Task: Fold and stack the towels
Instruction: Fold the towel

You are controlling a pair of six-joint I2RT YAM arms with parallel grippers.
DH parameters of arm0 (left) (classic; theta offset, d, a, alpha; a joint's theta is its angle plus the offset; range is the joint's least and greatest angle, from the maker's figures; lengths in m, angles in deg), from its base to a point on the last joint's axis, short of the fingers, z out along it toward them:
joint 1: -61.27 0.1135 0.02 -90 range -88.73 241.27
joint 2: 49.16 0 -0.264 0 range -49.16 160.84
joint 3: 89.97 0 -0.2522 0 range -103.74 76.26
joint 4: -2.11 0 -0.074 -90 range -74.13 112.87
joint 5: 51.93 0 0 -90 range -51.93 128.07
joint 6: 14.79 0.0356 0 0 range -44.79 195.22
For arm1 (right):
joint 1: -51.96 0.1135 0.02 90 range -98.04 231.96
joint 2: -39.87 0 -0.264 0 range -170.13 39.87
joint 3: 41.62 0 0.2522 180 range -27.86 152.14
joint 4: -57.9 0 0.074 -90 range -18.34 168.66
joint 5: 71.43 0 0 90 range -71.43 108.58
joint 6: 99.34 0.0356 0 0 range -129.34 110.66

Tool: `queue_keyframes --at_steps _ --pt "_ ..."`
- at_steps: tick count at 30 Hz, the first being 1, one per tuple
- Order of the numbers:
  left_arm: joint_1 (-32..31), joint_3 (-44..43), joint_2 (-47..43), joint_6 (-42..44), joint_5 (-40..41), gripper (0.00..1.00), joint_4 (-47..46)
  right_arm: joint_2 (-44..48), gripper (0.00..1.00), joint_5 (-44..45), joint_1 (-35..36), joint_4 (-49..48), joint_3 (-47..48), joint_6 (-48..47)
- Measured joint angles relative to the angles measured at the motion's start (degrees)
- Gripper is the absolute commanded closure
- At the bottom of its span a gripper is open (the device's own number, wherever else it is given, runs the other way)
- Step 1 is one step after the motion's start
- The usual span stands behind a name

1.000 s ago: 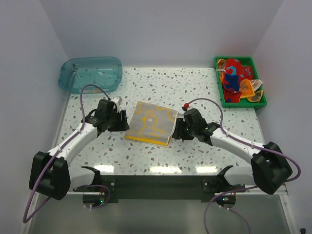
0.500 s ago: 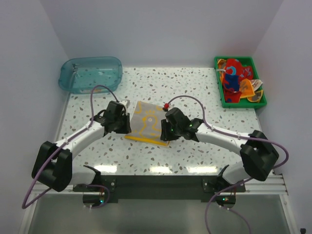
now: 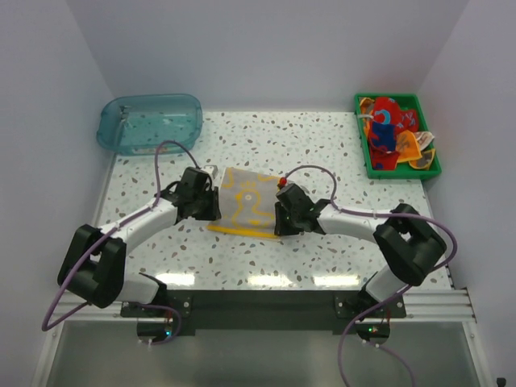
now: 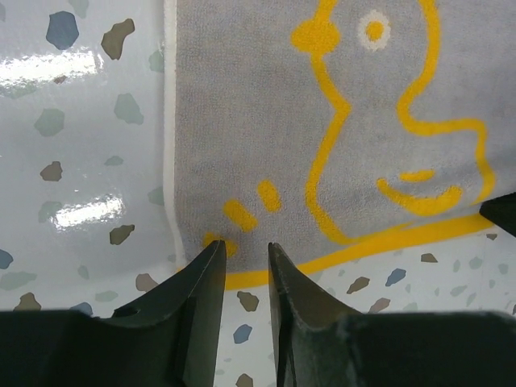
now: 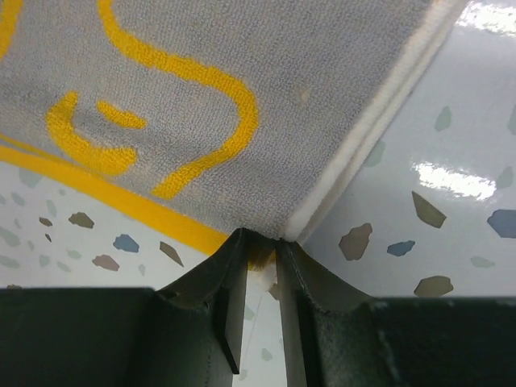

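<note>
A folded grey towel with a yellow duck (image 3: 246,201) lies flat on the speckled table (image 3: 322,145). My left gripper (image 3: 212,206) is at its left edge. In the left wrist view the jaws (image 4: 244,246) stand a narrow gap apart over the towel's (image 4: 322,121) near left corner, with nothing between them. My right gripper (image 3: 279,219) is at the near right corner. In the right wrist view its jaws (image 5: 260,235) are closed on the corner of the towel (image 5: 242,81). Several more towels (image 3: 391,129), red, orange and blue, lie heaped in the tray.
The green tray (image 3: 367,157) stands at the back right corner. A clear blue tub (image 3: 149,122) stands at the back left. White walls close in the table on three sides.
Both grippers have moved inward to the duck towel. The right one came left to its near right corner, and the left one came right to its left edge.
</note>
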Motion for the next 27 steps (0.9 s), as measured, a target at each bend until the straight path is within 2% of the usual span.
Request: queue_keyframes --at_steps 11,20,27 --pt "-0.9 0.2 0.0 -2.2 -0.2 0.64 -1.6 0.7 0.74 -0.2 -8.0 -1.5 -1.0 -4.7" --pt "-1.2 1.2 0.8 -2.8 1.2 0.65 -3.8 0.6 0.74 -0.3 -8.4 -0.5 -0.5 -9.9" --pt "-1.2 -2.3 8.5 -3.4 4.7 0.68 -5.4 0.2 0.73 -0.6 -8.4 0.3 0.2 -11.7"
